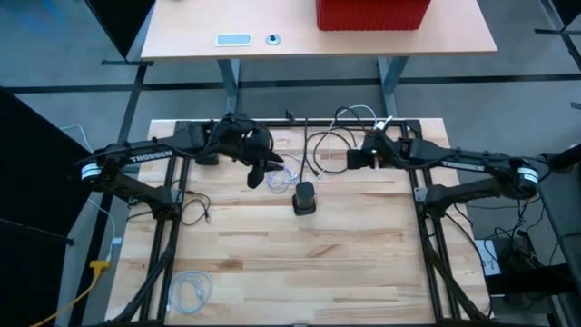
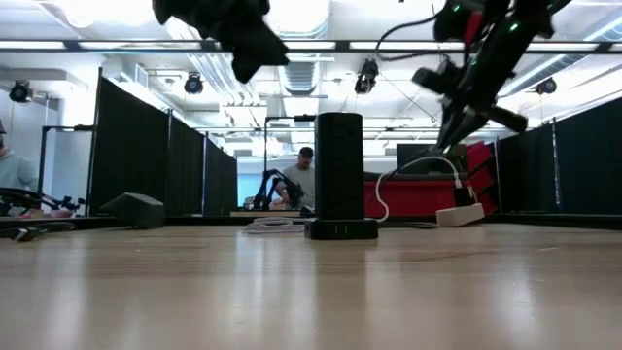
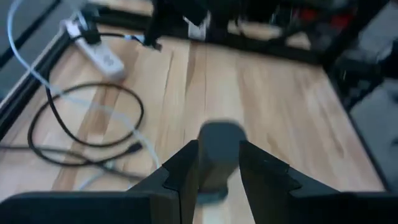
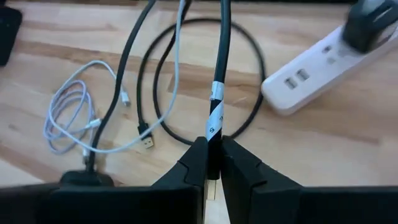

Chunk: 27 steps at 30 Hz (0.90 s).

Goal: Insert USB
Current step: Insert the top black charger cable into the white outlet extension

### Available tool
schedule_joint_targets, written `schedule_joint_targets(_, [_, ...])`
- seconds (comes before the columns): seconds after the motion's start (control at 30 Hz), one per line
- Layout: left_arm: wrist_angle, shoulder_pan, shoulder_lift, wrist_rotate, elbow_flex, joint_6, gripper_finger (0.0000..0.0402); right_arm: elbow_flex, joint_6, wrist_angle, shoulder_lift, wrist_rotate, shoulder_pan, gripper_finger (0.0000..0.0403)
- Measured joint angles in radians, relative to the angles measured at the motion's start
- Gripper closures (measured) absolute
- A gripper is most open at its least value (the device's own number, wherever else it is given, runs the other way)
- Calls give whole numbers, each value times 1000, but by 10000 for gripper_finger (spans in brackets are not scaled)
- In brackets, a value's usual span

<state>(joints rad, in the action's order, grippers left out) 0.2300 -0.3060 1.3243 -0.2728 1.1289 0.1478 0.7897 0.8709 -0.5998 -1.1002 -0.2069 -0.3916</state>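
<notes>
Two dark arms are seen from above over one wooden table [image 1: 272,263], with one black charging tower [image 1: 304,198] standing between them. At table height, one person [image 2: 305,180] is seen behind the tower. Left gripper [image 3: 219,163] is shown part-spread, framing the tower, nothing pinched. Right gripper [image 4: 214,155] is clamped on one black USB cable [image 4: 219,74], beside one white power strip [image 4: 311,68] and one white cable [image 4: 71,115].
</notes>
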Motion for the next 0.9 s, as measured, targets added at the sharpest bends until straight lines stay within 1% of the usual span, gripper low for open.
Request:
schedule_joint_targets(0.2, [-305,17,1,-80,-81,149,297,0,-157,-122,153,-27,3,388])
schedule_joint_targets(0.33, [-592,45,10,-78,-122,279,298,1,-281,-192,236,-29,3,388])
schedule_joint_targets(0.37, [-642,51,15,-72,-132,313,298,0,-318,-196,256,-30,3,388])
schedule_joint_targets(0.43, [-716,71,37,-24,-134,366,299,1,-387,-203,294,-17,3,388])
schedule_joint_targets(0.53, [-745,108,64,92,-134,413,299,1,-481,-211,345,13,3,388])
schedule_joint_targets(0.63, [-759,148,104,203,-133,424,300,1,-581,-211,388,91,3,388])
schedule_joint_targets(0.67, [-765,157,121,230,-130,416,300,1,-612,-213,399,129,3,388])
schedule_joint_targets(0.7, [-739,159,140,239,-98,346,300,1,-612,-212,401,177,3,388])
schedule_joint_targets(0.9, [-533,167,261,269,131,-164,295,0,-585,-208,410,466,3,388])
